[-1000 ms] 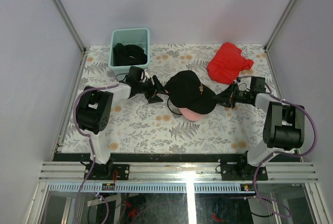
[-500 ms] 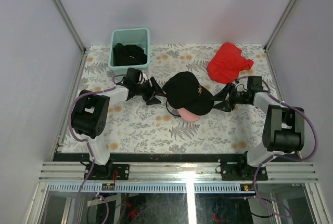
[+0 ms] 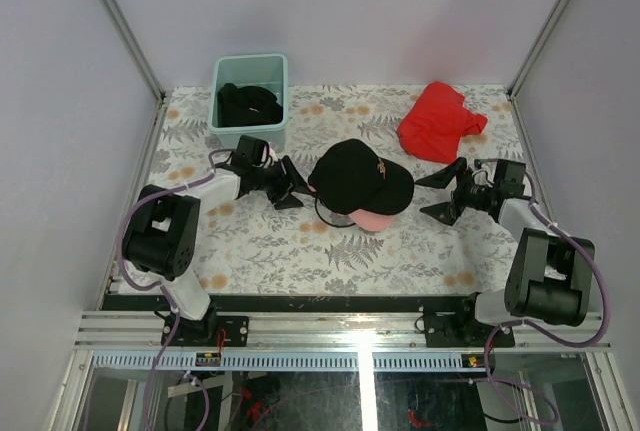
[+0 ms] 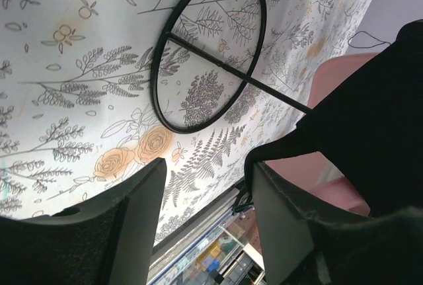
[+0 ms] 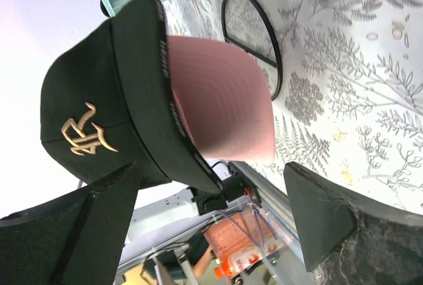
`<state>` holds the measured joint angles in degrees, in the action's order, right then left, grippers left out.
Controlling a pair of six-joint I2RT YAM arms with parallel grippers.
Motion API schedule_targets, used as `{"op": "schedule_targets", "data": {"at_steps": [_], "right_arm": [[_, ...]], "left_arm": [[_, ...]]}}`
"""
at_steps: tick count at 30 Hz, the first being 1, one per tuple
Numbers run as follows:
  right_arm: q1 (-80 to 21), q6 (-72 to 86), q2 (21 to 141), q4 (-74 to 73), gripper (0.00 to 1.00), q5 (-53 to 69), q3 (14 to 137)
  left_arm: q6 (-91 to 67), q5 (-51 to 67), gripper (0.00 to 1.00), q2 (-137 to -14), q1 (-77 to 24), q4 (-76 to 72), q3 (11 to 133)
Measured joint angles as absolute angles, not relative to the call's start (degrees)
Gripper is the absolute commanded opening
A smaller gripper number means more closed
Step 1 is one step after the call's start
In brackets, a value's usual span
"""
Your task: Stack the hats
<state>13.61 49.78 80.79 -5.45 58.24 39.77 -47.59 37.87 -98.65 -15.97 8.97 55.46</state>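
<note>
Black gold-logoed cap [image 3: 352, 173] atop pink cap [image 3: 373, 220]; left hand [image 3: 298, 188], right hand [image 3: 438, 197] spread

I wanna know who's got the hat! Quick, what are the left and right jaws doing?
Left gripper: open, holding nothing.
Right gripper: open, holding nothing.
The black cap sits between them, ungripped.

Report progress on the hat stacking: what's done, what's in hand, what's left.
Done: the black cap sits on top of the pink cap, whose brim pokes out beneath. In hand: nothing. The left claw and right claw are both open, flanking the stack and gripping nothing. Left: a dark item, probably another hat, lies in the mint tub and would need stacking.
</note>
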Motion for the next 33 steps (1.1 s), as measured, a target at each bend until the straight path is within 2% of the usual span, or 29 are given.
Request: {"op": "schedule_targets", "data": {"at_steps": [4, 11, 16, 21, 26, 33], "right_arm": [[13.6, 56.5, 79.4, 2.0, 0.99, 60.1, 33.3], [13.5, 78.8, 78.4, 32.2, 0.99, 61.8, 16.0], [13.5, 90.0, 84.5, 55.0, 0.99, 61.3, 12.8], [13.4, 100.1, 96.2, 78.4, 0.99, 60.5, 12.4], [12.3, 103.5, 104.9, 85.6, 0.99, 59.3, 12.4], [7.0, 103.5, 106.4, 89.1, 0.99, 55.9, 13.3]], "left_arm": [[-47.2, 37.4, 0.42, -96.9, -16.0, 10.3, 54.5], [-46.6, 37.3, 0.36, -96.4, -16.0, 10.7, 53.2], [-45.9, 37.3, 0.35, -96.8, -16.0, 10.7, 53.3], [-45.1, 37.7, 0.34, -98.0, -16.0, 10.8, 53.9], [-44.4, 38.3, 0.34, -99.4, -16.0, 11.8, 55.5], [-43.6, 38.4, 0.34, -100.5, -16.0, 13.8, 57.3]]}}
